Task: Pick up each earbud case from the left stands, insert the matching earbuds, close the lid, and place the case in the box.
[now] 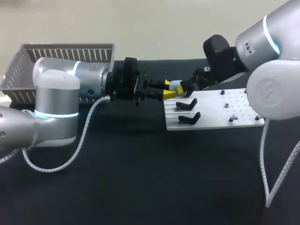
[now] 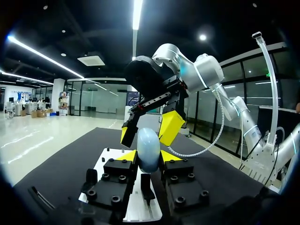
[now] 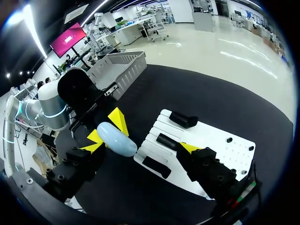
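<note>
A pale blue earbud case (image 1: 175, 86) hangs above the left edge of the white board (image 1: 213, 110). My left gripper (image 1: 169, 90) is shut on it, its yellow tips pressing the case's two sides. The left wrist view has the case (image 2: 149, 146) standing on end in my left gripper (image 2: 148, 158). My right gripper (image 2: 149, 131) stands open, its yellow tips straddling the case's far end without touching it. In the right wrist view the case (image 3: 116, 139) lies close to one finger of my wide-open right gripper (image 3: 140, 149). I see no open lid on the case.
Black stands (image 1: 186, 104) (image 1: 189, 118) sit on the board's left part, and small parts (image 1: 233, 117) lie toward its right side. A grey slatted basket (image 1: 61, 61) stands at the back left. The table is covered in black cloth (image 1: 140, 178).
</note>
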### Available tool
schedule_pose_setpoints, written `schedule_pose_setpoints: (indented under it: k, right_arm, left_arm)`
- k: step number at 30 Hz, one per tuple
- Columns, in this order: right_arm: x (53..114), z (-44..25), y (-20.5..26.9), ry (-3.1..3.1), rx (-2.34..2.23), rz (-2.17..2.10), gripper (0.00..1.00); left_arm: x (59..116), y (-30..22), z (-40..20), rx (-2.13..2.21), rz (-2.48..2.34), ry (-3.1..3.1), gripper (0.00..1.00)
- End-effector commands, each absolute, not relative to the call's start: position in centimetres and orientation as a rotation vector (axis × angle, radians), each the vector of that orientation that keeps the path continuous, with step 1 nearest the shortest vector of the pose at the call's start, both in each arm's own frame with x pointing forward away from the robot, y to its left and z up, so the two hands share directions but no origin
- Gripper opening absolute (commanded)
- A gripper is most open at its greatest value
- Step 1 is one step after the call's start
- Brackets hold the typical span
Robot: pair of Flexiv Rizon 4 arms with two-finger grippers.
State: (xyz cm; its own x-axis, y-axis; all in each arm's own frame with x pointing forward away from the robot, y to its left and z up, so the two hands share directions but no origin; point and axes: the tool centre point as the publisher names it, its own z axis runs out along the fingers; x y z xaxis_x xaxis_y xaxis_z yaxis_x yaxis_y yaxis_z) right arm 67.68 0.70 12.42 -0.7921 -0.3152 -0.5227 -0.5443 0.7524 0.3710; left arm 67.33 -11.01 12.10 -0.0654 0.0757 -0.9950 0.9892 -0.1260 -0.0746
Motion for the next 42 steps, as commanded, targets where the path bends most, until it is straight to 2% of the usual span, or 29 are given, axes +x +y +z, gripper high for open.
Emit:
schedule_pose_setpoints:
  k: [1, 16, 25, 42]
  right_arm:
    - [67.7, 12.7, 0.8, 2.515, -0.645, 0.708, 1.0]
    - [68.1, 16.6, -0.3, 2.413, -0.636, 0.624, 1.0]
    - [66.8, 18.6, -2.4, 2.359, -0.692, 0.388, 1.0]
    - [65.5, 15.1, -11.2, 2.615, -0.66, -0.049, 1.0]
  left_arm:
    - [67.2, -11.0, 12.0, 1.32, -1.319, 1.249, 0.0]
    - [67.2, -11.0, 12.0, 1.32, -1.319, 1.249, 0.0]
    - [67.0, -11.0, 12.5, 1.349, -1.259, 1.213, 0.0]
    - [67.0, -11.2, 12.4, 1.342, -1.249, 1.174, 0.0]
